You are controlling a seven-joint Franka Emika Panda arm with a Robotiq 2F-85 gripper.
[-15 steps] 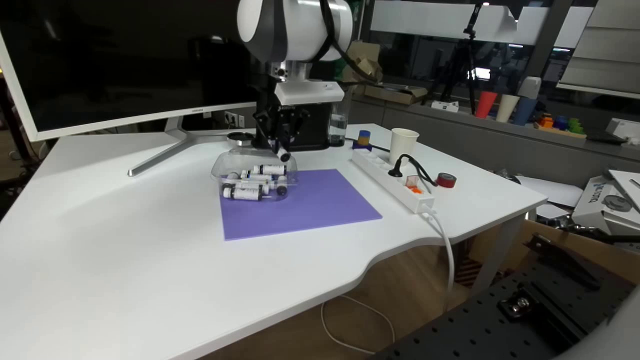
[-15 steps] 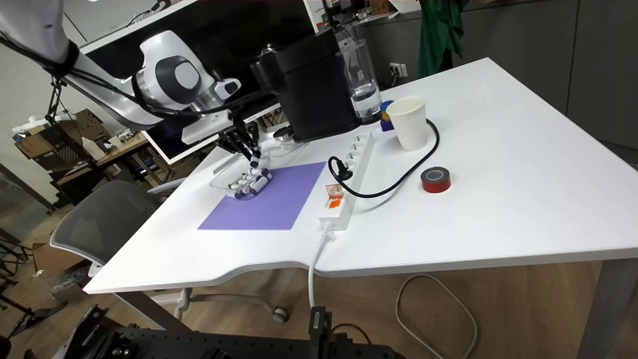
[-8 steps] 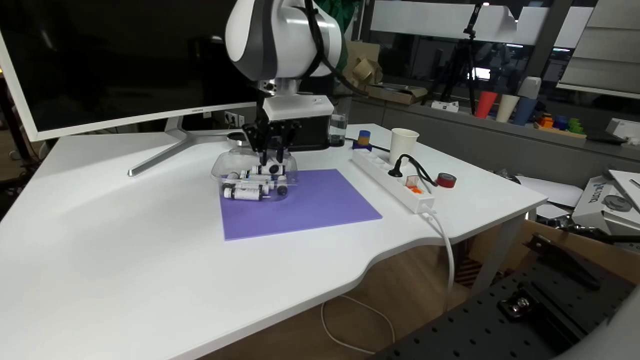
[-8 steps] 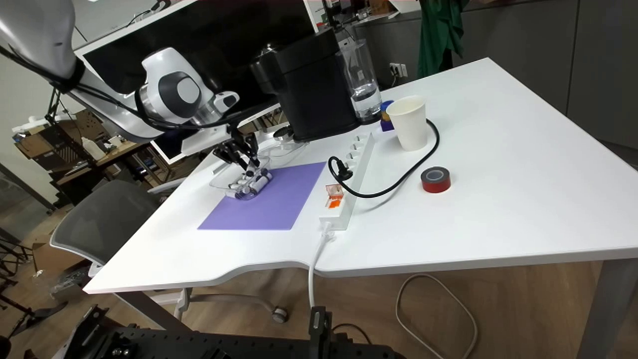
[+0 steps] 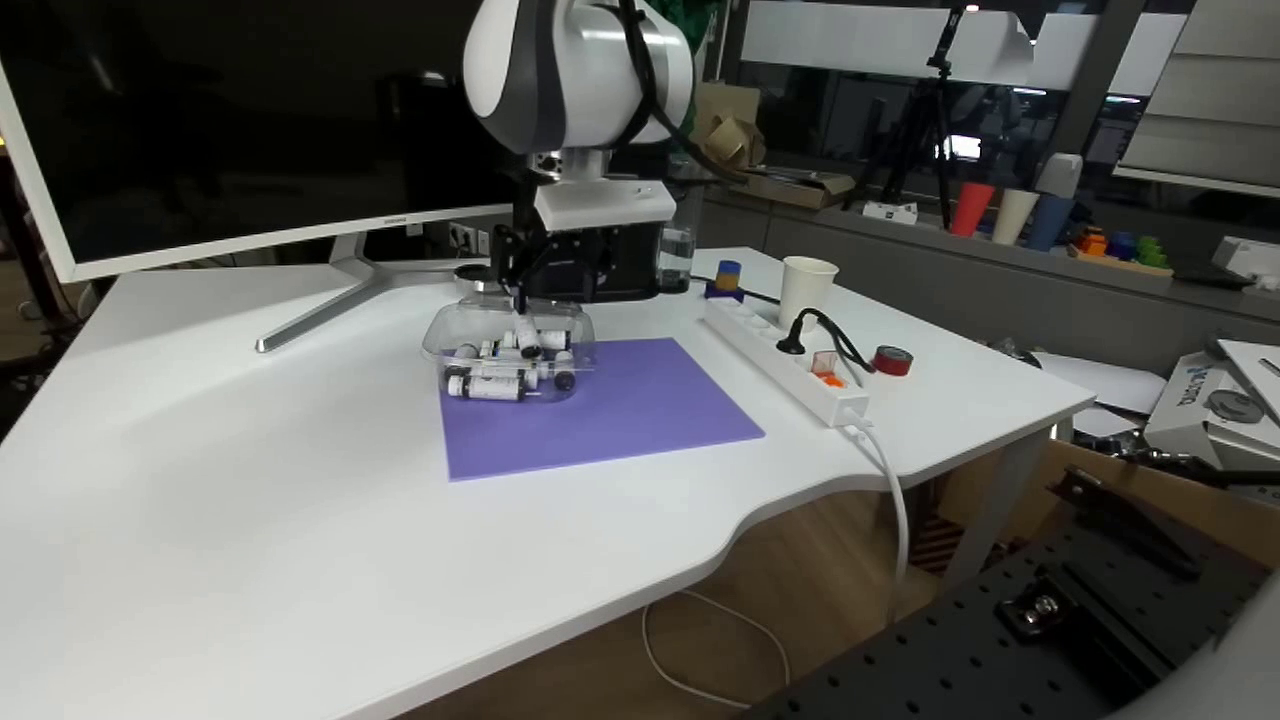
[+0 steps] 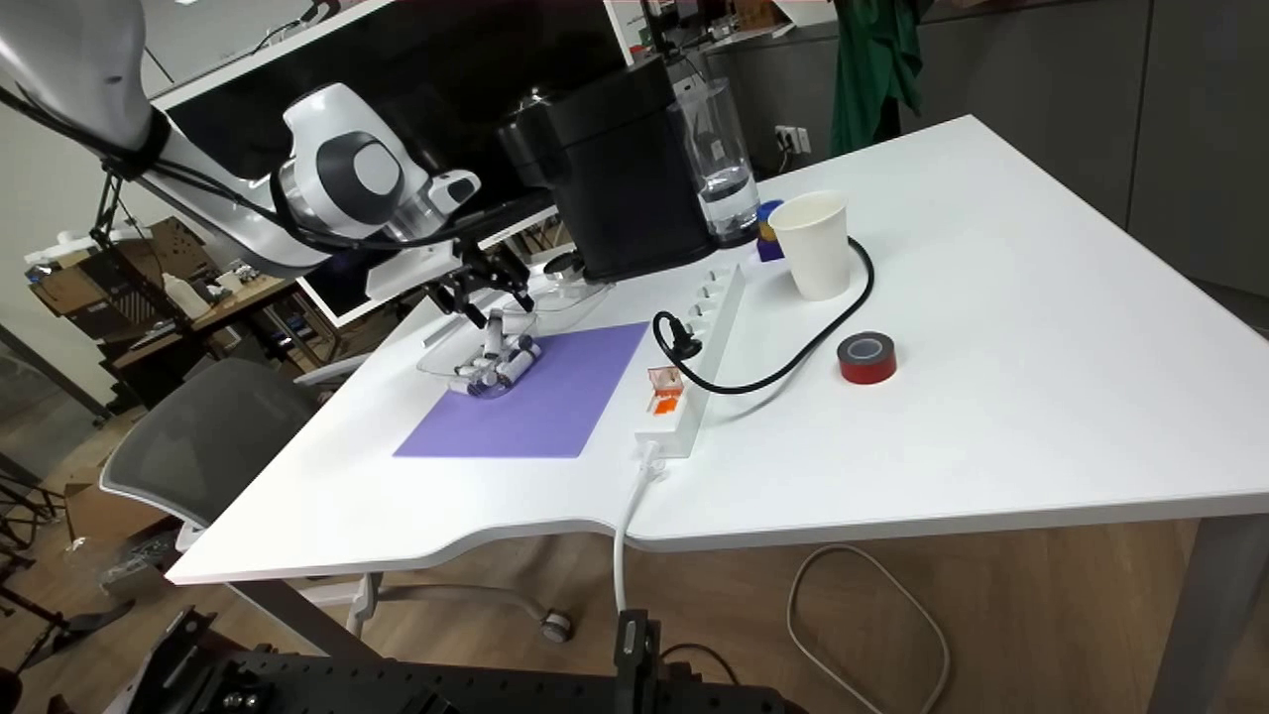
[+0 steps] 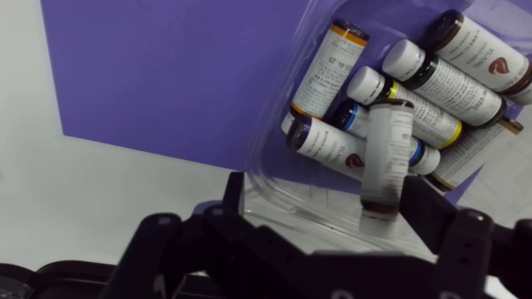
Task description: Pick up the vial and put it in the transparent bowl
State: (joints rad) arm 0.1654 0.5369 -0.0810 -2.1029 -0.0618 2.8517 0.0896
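Just above the transparent bowl (image 7: 266, 185), the gripper (image 7: 326, 197) is held with its fingers (image 7: 428, 216) spread apart. Between them in the wrist view, nearer one fingertip, the vial (image 7: 386, 158) is seen tilted over the other vials (image 7: 459, 91) in the bowl; contact with that fingertip cannot be told. Beneath, the purple mat (image 7: 166, 79) is partly covered.

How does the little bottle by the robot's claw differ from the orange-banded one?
Pose: the tilted vial near the gripper leans steeply, cap end up; the orange-banded vial lies flatter by the wall of the transparent bowl.
Look: the orange-banded vial has orange label bands; the tilted vial shows none.
Both are dark-ended, with white labels and white caps.
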